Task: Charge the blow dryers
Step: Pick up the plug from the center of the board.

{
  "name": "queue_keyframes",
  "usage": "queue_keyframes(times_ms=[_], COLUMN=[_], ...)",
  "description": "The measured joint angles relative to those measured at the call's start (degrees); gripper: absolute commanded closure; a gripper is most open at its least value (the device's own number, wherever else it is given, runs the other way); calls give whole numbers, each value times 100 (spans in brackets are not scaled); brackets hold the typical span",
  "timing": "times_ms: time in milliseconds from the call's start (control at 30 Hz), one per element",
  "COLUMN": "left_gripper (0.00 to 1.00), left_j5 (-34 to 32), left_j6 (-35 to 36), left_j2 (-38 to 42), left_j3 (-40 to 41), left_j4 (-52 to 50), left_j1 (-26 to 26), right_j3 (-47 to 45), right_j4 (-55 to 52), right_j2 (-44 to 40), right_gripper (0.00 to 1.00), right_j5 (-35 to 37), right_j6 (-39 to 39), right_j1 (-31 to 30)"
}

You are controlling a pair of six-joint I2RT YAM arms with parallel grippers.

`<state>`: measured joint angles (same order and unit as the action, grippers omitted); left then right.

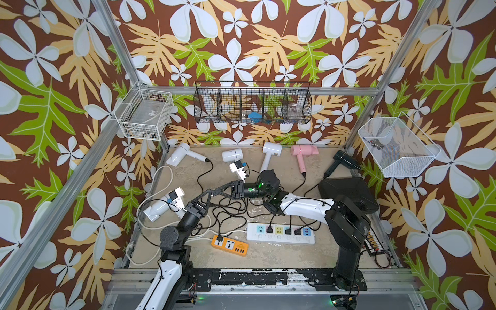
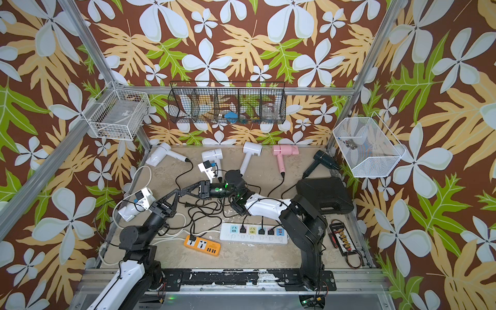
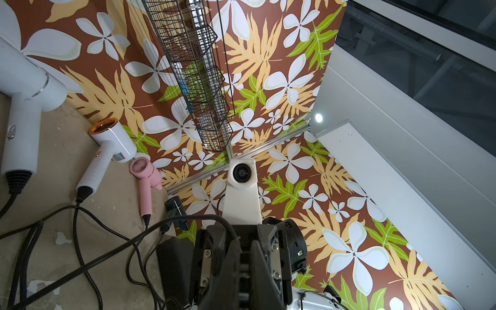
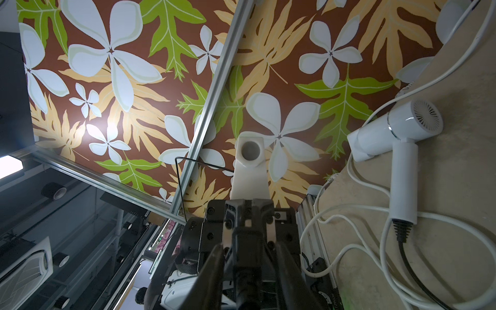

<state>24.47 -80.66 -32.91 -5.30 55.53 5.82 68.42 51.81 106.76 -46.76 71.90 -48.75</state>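
Observation:
Several blow dryers lie on the table in both top views: white ones [image 1: 179, 155] [image 1: 232, 155] [image 1: 269, 155], a pink one [image 1: 304, 150] and a black one [image 1: 345, 159] along the back wall, and a white one [image 1: 161, 208] at the left edge. My two grippers meet tip to tip over the tangle of black cords at mid-table. The left gripper [image 1: 208, 193] [image 3: 245, 241] is shut on a black cord [image 3: 222, 218] close to its end. The right gripper [image 1: 214, 191] [image 4: 249, 243] faces it, its fingers still part open at the black plug [image 4: 247, 257] at that end.
A white power strip [image 1: 280, 233] carries three black plugs; an orange strip [image 1: 229, 244] carries one. Another loose plug [image 2: 187, 204] lies under the grippers. A big black case [image 1: 349, 193] sits at the right. Wire baskets [image 1: 252, 103] hang on the walls.

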Motion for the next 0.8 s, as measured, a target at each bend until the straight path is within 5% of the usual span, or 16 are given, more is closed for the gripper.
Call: queue_keyframes(times_ms=[167,300,500,633,800], left_gripper=[100,97,39,21,11], left_j5=[2,2,175,258,107], left_j6=[17,142,557,1137,2000], left_j2=[-4,-46,-131,-214,-509], left_j3=[-15,-105,-654,-1211,-1797], left_j4=[-39,-175,-804,-1622,-2745], left_j1=[2,0,2,2,2], right_j3=[-15,-15,98,273,365], right_j4=[-107,-144,-481,-903,-1749], right_j2=[-37,-46,-85,-85,-111], right_gripper=[93,100,100,100,100], right_j5=[-79,-57,-90,-144,-177], right_j6=[-133,-232,-595,-1014,-1773], right_j1=[0,15,85,170,295])
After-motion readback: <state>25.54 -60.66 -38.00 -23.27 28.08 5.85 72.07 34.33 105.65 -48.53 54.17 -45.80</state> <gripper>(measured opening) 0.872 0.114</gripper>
